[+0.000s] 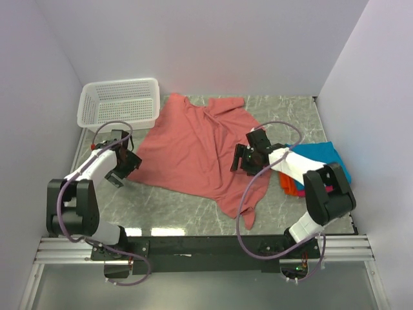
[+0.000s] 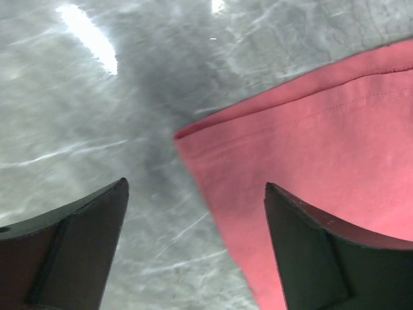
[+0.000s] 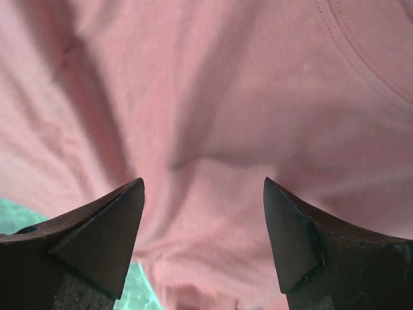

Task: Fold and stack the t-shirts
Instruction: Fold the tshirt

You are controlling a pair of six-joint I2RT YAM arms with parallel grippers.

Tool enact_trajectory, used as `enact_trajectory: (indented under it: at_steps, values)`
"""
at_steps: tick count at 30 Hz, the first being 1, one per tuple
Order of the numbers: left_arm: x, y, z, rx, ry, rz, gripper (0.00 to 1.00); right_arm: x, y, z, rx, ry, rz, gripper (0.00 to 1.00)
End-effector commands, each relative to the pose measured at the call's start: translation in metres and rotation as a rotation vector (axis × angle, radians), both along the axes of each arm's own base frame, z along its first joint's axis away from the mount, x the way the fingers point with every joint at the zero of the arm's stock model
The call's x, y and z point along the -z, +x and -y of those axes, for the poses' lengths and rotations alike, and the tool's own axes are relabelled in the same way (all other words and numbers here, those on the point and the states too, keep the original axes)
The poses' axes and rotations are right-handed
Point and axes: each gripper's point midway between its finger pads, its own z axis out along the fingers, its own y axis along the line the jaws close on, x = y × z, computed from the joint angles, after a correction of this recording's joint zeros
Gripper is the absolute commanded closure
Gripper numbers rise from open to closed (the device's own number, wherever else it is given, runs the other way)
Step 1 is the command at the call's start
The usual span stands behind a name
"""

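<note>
Right fingers (image 3: 97, 242) apart above salmon t-shirt (image 3: 213, 97)

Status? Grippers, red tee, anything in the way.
Left gripper open, at salmon-red tee corner; right gripper open above it. Tee spread out, unfolded, wrinkled. Nothing on it; folded stack just right of it.

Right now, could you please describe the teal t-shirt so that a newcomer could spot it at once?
Look at the grey marbled table and go to its right edge, just behind the right arm. There the teal t-shirt lies folded on an orange t-shirt. It is the only blue-green cloth; the big salmon-red t-shirt lies spread out mid-table.
</note>
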Motion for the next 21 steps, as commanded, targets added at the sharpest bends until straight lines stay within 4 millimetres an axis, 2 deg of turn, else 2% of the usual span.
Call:
enact_trajectory:
  at_steps: [1,2,4,7,9,12,15,16,19,21]
  values:
    - [0.014,0.017,0.007,0.039,-0.054,0.020,0.10,-0.036,0.003,0.007,0.018,0.006,0.108,0.19]
    - [0.019,0.020,0.008,0.043,-0.062,0.027,0.20,-0.038,0.000,0.010,0.023,0.000,0.114,0.19]
    - [0.029,0.018,0.008,0.033,-0.068,-0.003,0.32,-0.054,-0.002,0.014,0.031,0.005,0.156,0.19]
    - [0.041,0.010,0.007,0.026,-0.059,-0.044,0.44,-0.067,-0.012,0.025,0.063,-0.017,0.186,0.18]
    - [0.047,0.004,0.005,0.015,-0.051,-0.063,0.48,-0.076,-0.018,0.033,0.084,-0.028,0.208,0.18]
    - [0.057,-0.005,0.003,0.005,-0.041,-0.096,0.57,-0.081,-0.026,0.042,0.114,-0.045,0.217,0.17]
    - [0.065,-0.008,0.002,0.009,-0.039,-0.123,0.81,-0.082,-0.035,0.046,0.116,-0.049,0.214,0.17]
    - [0.066,-0.003,0.003,0.011,-0.040,-0.117,0.97,-0.081,-0.038,0.047,0.116,-0.053,0.209,0.17]
    - [0.064,0.006,0.005,0.036,-0.051,-0.095,0.99,-0.077,-0.055,0.057,0.117,-0.084,0.174,0.17]
    - [0.061,0.009,0.005,0.043,-0.048,-0.081,0.99,-0.071,-0.075,0.067,0.132,-0.119,0.116,0.16]
